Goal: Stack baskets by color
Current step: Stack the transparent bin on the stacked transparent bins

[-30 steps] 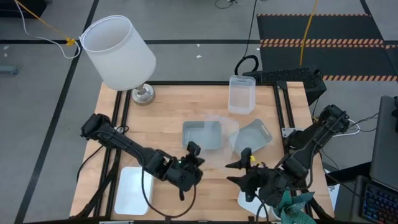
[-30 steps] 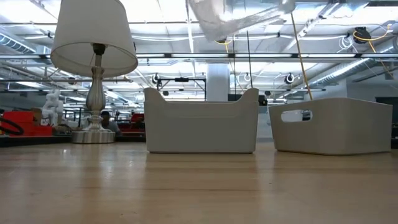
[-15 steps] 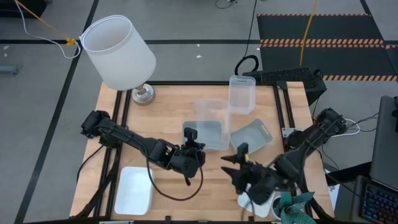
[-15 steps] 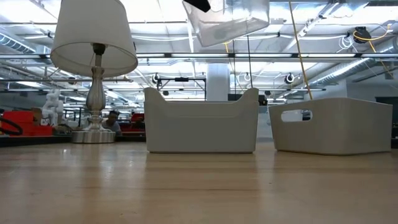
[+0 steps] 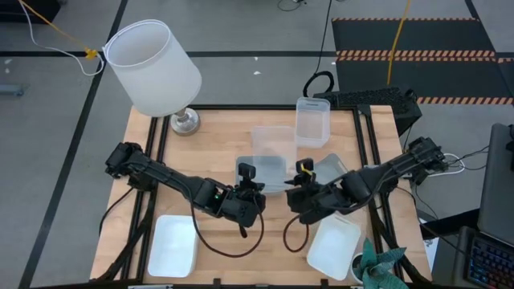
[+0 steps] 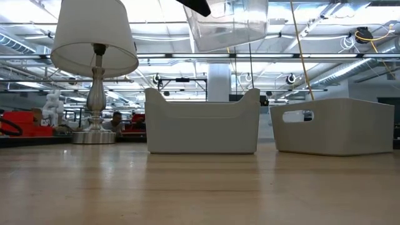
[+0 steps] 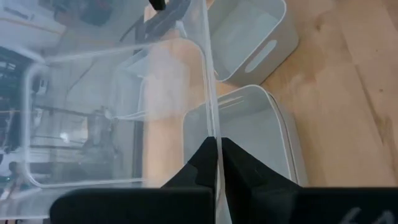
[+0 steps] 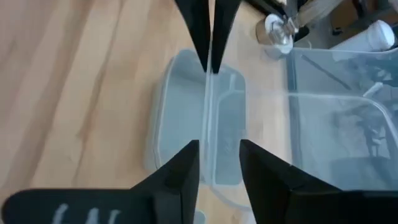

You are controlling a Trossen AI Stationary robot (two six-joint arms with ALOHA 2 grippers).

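A clear basket (image 5: pixel 273 144) hangs above the table's middle, high in the low view (image 6: pixel 228 25), with my left gripper (image 5: pixel 249 178) shut on it. Below it a grey-blue basket (image 5: pixel 261 170) stands on its base on the table. A second grey-blue basket (image 5: pixel 331 170) lies to its right. My right gripper (image 5: pixel 299 177) is open at the clear basket's near right. In the right wrist view its fingers (image 8: pixel 189 168) stand on either side of the basket's thin wall (image 8: pixel 208 118), apart from it. My left gripper pinches the clear basket's thin side wall (image 7: pixel 214 134) between its two fingers, at the rim. The fingers slant down from the table's near left. The basket is lifted clear of the table, roughly level, over the grey-blue basket (image 7: pixel 249 130).
Another clear basket (image 5: pixel 312 120) stands at the far edge. A lamp with a big white shade (image 5: pixel 152 68) stands at the far left corner. White baskets lie at the near left (image 5: pixel 174 245) and near right (image 5: pixel 333 247). A green plant (image 5: pixel 381 269) shows at the near right corner.
My right gripper has swung from the near right corner toward the table's middle, up to the clear basket, uncovering the white basket there. My left gripper has rolled the clear basket from tilted to nearly level and shifted it slightly, still lifted.
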